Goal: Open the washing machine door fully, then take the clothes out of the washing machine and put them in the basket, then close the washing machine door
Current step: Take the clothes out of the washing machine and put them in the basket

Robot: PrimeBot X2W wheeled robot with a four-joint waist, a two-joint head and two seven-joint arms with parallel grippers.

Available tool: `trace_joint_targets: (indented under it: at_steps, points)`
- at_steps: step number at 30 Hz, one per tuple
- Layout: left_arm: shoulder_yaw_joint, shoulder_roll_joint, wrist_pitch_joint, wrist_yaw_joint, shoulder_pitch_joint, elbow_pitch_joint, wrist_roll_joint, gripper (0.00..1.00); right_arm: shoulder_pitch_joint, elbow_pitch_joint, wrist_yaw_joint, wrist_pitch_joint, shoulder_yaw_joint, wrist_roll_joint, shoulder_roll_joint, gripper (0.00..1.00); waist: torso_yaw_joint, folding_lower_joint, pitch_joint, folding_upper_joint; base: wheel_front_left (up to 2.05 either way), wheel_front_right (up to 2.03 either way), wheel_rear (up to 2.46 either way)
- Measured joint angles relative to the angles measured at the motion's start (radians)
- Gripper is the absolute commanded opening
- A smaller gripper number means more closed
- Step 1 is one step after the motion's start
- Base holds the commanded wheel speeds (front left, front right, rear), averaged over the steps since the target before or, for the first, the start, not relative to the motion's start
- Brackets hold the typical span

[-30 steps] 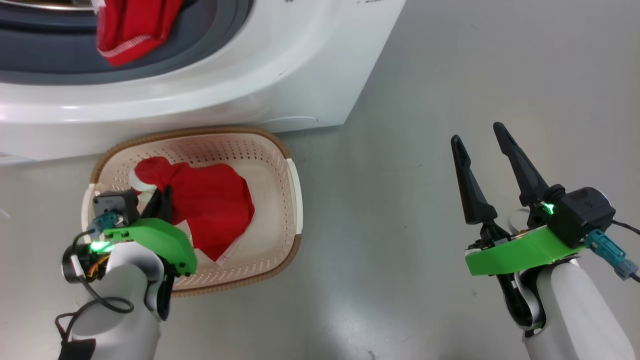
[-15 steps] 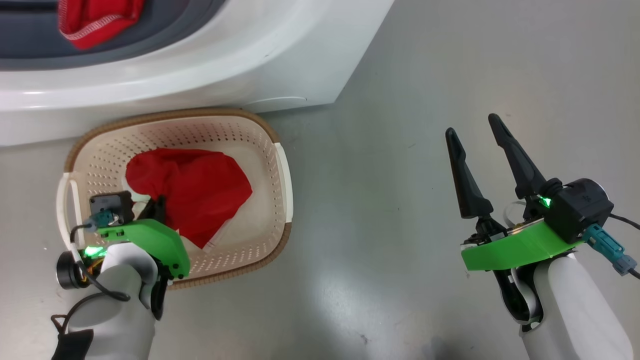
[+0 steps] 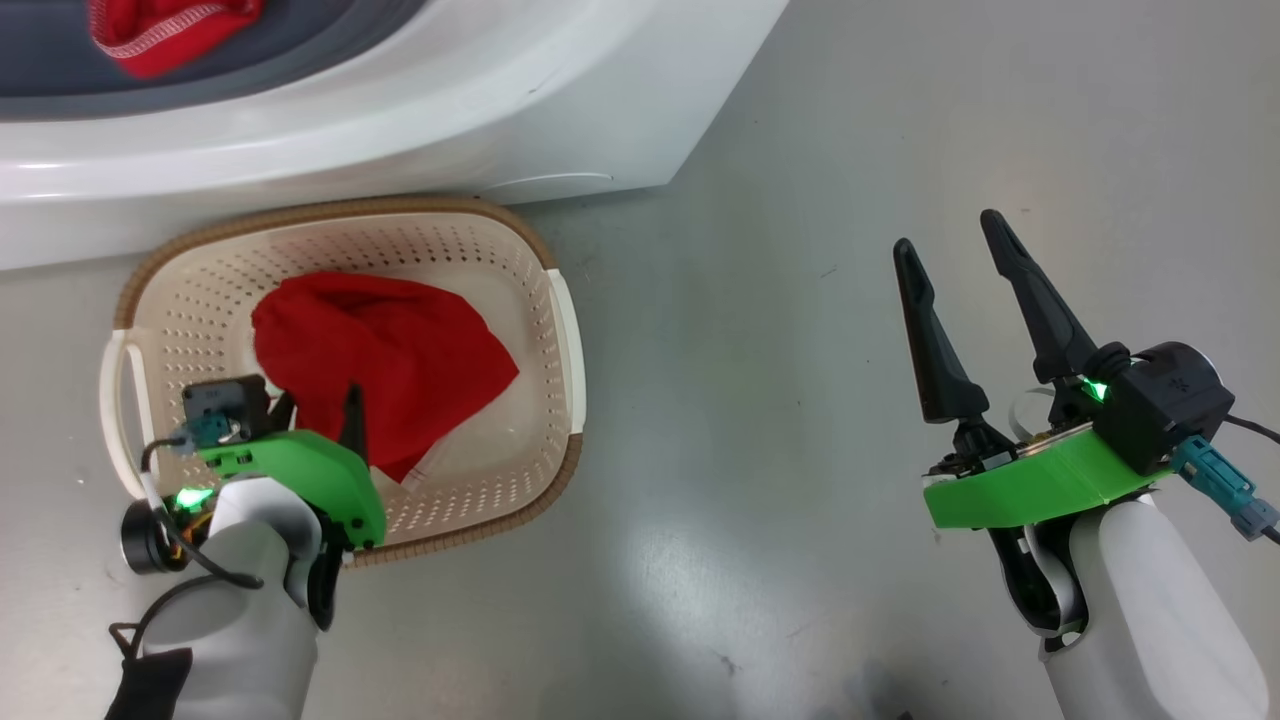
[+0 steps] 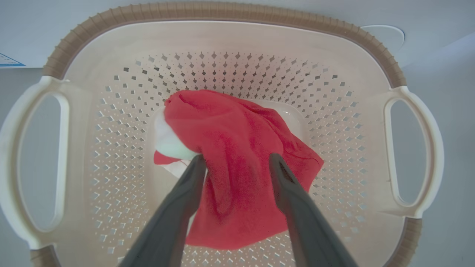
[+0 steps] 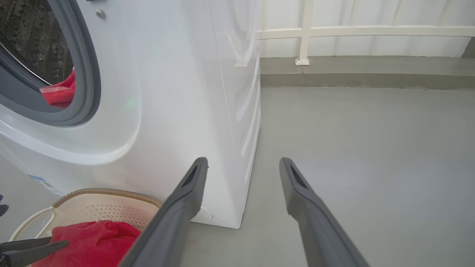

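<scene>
Spread left pincer (image 4: 237,157) is hovering over clothes (image 4: 230,122) inside the basket (image 4: 222,11), likely for release; right pincer (image 3: 947,232), spread, is idling right of it.

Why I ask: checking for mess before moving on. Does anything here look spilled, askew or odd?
Nothing spilled or damaged. The basket stands upright before the washing machine with one red garment inside. The only loose end: another red garment droops over the grey gasket, not yet taken out.

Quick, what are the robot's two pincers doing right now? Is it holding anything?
Left pincer: open, fingers apart over the red garment lying in the basket, gripping nothing.
Right pincer: open, holding nothing.
</scene>
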Motion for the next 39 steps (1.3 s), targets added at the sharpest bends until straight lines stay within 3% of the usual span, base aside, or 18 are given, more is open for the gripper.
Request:
trace_joint_targets:
  at_steps: [9,22,39]
  points:
    - [0.014,-0.001,-0.01,0.006,-0.012,-0.053,-0.016,1.0,0.0,0.022,0.0,0.0,0.004,0.0,0.0,1.0,0.022,0.0,-0.057,0.0,0.0,0.0,0.0]
    - [0.102,-0.009,-0.01,-0.001,0.168,-0.394,0.025,1.0,0.018,0.061,0.0,0.0,0.005,0.0,-0.001,1.0,0.057,0.0,-0.192,0.0,0.0,0.0,0.0]
    - [0.221,-0.037,-0.011,0.024,0.47,-0.818,0.152,1.0,0.095,0.101,0.0,0.0,0.004,-0.001,-0.001,1.0,0.07,0.0,-0.372,0.0,0.0,0.0,0.0]
